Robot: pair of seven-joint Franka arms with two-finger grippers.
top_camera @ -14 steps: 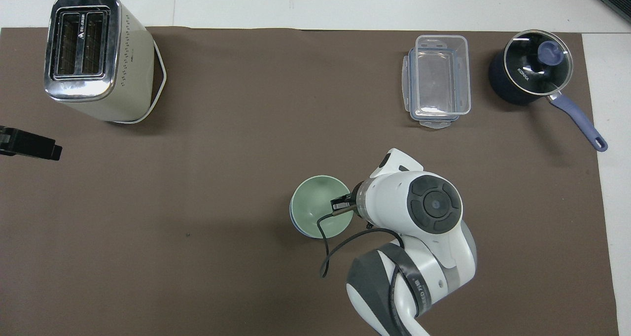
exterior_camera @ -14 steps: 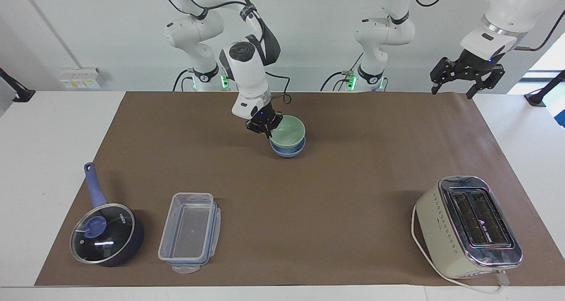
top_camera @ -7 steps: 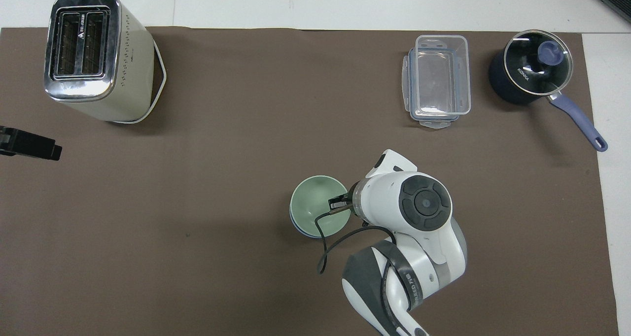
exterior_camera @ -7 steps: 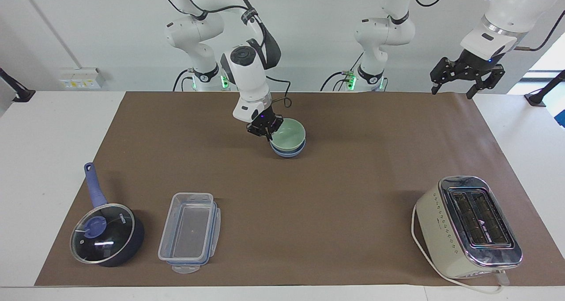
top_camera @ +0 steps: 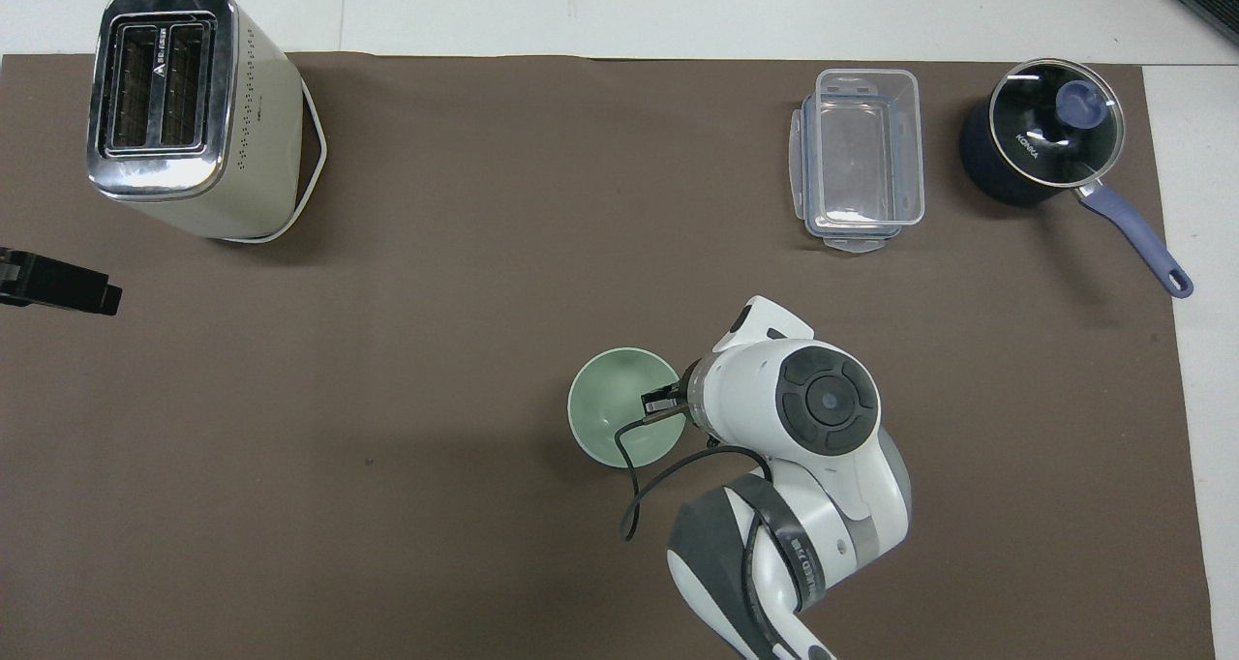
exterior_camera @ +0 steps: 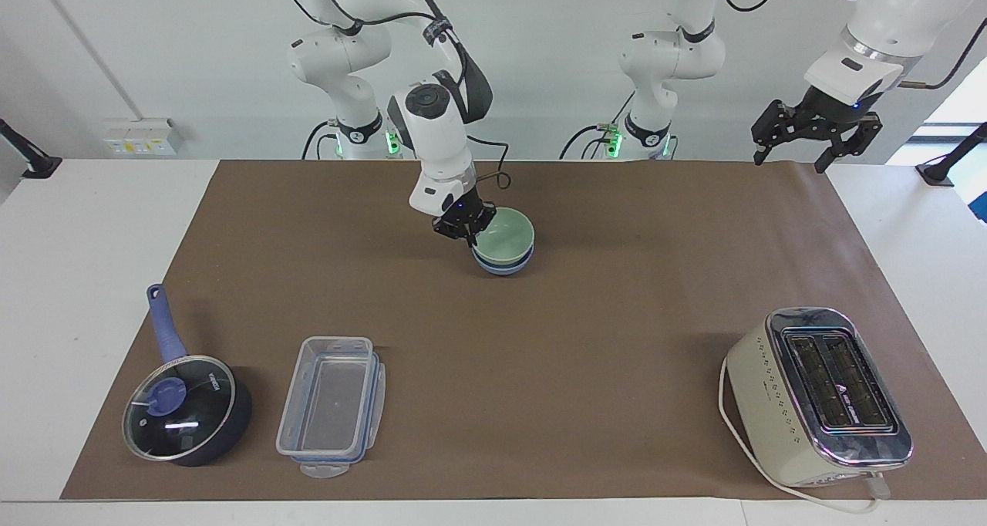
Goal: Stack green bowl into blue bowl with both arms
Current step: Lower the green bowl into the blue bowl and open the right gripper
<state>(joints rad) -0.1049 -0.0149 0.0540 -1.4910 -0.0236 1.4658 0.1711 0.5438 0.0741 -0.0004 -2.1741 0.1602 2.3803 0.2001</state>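
now the green bowl [exterior_camera: 505,233] sits inside the blue bowl [exterior_camera: 503,264], and the two make one stack on the brown mat of the desk [exterior_camera: 92,225], near the middle and closer to the robots than the other things. from above only the green bowl [top_camera: 624,420] shows, because it covers the blue one.

the right claw [exterior_camera: 465,227] is closed tight on the rim of the green bowl, at the side toward the right arm's end of the desk, with one finger inside the rim and one outside. the left claw [exterior_camera: 816,136] hangs with its fingers wide apart and holds nothing, over the edge of the mat at the left arm's end; this arm waits.

the green bowl looks stiff and light, with a thin smooth wall, so i think it can slip or tilt if the pinch is on one side only. the rim is the only good place to take it, as the claw does now. it may be fragile if it is ceramic, so a gentle release is better. the bowl seems already seated, so the remaining step is probably only to let go of it.

farther from the robots stand a toaster [exterior_camera: 817,395], a clear container [exterior_camera: 331,406] and a saucepan [exterior_camera: 185,410].
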